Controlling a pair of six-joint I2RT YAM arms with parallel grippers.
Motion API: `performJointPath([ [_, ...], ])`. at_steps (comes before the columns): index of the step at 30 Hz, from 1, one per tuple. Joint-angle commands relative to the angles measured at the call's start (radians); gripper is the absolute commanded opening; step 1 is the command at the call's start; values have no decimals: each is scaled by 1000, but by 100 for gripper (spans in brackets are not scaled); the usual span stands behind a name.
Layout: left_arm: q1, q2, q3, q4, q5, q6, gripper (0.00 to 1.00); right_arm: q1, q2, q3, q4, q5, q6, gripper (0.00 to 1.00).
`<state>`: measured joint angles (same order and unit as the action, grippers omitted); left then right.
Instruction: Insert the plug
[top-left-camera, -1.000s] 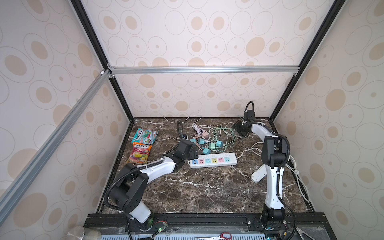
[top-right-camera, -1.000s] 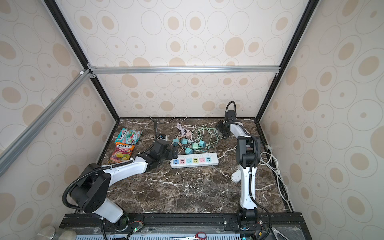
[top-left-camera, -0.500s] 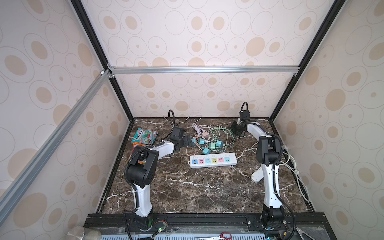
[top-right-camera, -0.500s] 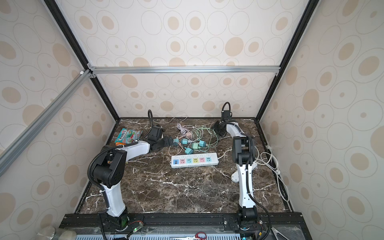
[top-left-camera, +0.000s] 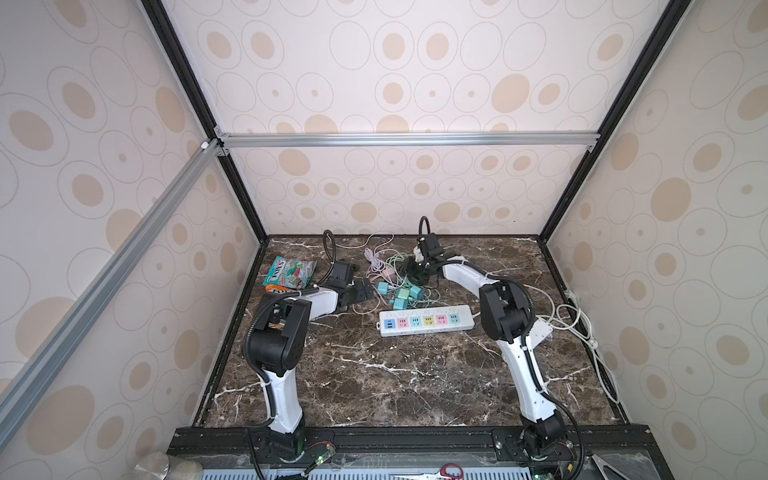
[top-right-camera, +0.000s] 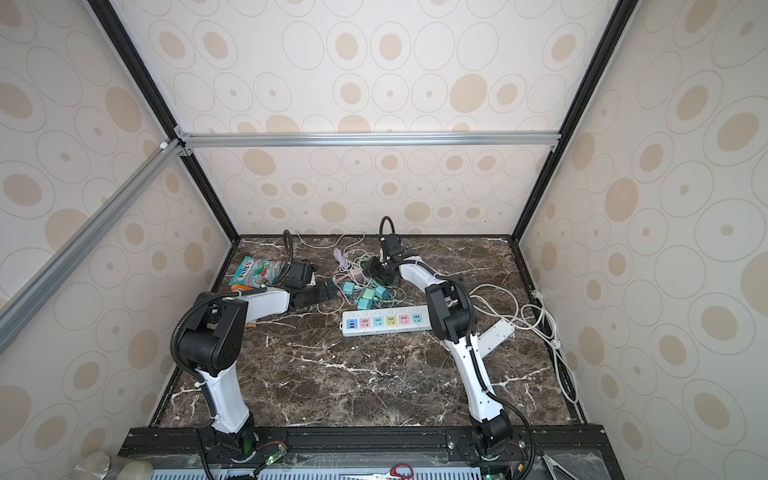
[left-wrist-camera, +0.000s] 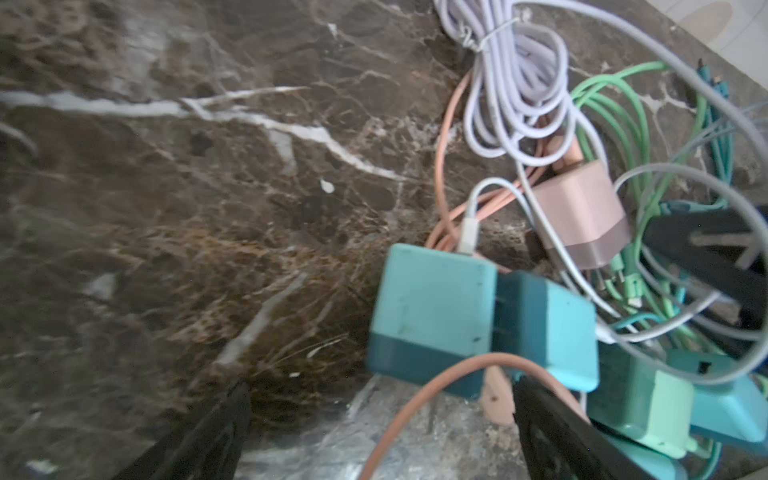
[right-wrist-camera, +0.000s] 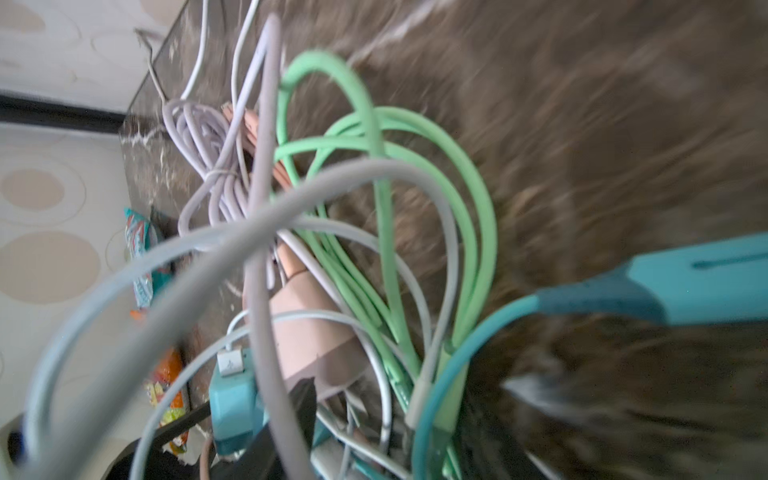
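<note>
On the marble table (top-left-camera: 415, 386), one multicoloured strip (top-left-camera: 426, 321), one pink plug (left-wrist-camera: 582, 216); left jaws apart, right jaws unclear.

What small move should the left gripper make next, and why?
Probably ease the left gripper forward and close on the teal charger: its jaws stand open, the charger lies just ahead of them, and the power strip shows free sockets.

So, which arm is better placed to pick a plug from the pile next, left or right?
Left, probably. The left hand is open, with a teal plug lying just ahead between its fingers. The right hand sits among tangled cables that loop across its approach.
</note>
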<state>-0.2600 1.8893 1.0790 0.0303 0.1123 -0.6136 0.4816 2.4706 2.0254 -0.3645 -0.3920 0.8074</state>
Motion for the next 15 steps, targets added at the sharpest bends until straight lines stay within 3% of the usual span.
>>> performJointPath([
  [1,41,-66,-37,-1,-6,-3,98,89,53,5,-24,-10,75,54],
  [5,89,-155,-80,-49,-79,26,98,194,127,118,-69,-10,65,54],
  [15,180,-436,-172,-277,-416,54,98,373,232,318,-111,-49,23,54],
])
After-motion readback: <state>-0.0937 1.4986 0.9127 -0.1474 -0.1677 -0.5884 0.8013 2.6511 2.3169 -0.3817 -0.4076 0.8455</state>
